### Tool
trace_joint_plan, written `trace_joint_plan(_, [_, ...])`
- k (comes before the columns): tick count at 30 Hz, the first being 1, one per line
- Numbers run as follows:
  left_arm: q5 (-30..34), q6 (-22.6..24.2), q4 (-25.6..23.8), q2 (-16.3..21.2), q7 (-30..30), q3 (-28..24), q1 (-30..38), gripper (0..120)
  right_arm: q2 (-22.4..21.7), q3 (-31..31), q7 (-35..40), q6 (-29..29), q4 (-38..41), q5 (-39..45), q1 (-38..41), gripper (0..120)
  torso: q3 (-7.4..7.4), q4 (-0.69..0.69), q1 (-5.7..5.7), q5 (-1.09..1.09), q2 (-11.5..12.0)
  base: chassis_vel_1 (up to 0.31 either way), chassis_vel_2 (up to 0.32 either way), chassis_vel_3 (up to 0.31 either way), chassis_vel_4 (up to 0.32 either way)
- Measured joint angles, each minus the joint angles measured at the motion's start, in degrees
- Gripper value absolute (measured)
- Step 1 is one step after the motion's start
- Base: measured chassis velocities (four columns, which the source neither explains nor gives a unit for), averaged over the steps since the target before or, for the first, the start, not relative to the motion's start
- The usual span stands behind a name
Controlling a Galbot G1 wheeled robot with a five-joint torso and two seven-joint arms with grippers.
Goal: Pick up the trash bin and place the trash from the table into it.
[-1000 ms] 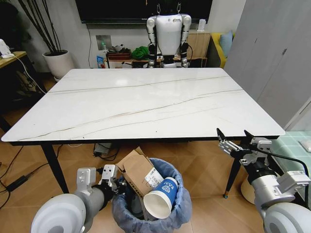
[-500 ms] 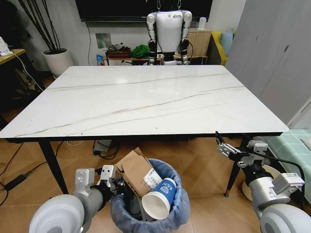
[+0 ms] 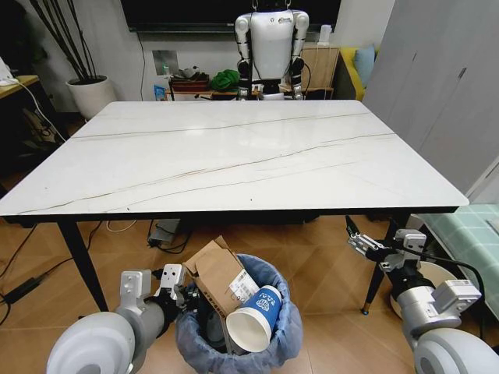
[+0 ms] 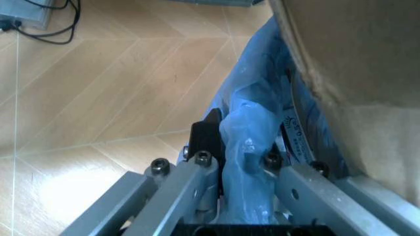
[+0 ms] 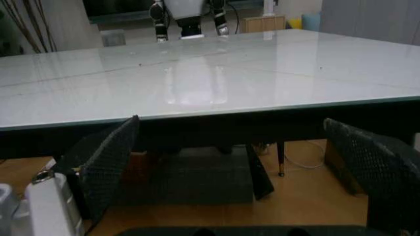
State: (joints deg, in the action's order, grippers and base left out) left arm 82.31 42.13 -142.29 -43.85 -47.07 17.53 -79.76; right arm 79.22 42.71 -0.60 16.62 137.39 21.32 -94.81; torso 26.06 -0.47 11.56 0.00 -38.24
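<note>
— Where's the bin?

— On the floor just in front of the table (image 3: pixel 234 167), between my two arms. My left gripper (image 4: pixel 239 157) is clamped on the bin (image 3: pixel 238 331) rim, the blue bag (image 4: pixel 253 123) pinched between the fingers.

— What's in it?

— A cardboard box (image 3: pixel 222 276) sticking up, and a paper cup (image 3: pixel 253 318) lying tilted beside it.

— And your right gripper?

— My right gripper (image 3: pixel 373 234) hangs below the table edge, near a leg, fingers (image 5: pixel 108 162) spread wide and holding nothing.
</note>
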Motion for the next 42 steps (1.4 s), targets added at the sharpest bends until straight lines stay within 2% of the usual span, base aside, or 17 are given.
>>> trace_joint_plan(42, [-0.4,0.0,0.5,0.3,0.9,1.7,-1.1,3,0.2,0.5,-0.6,-1.9,-2.3,-1.9,-0.9,100,-5.90,0.00,-4.07,0.00,10.0,0.000,0.000,0.000,0.000])
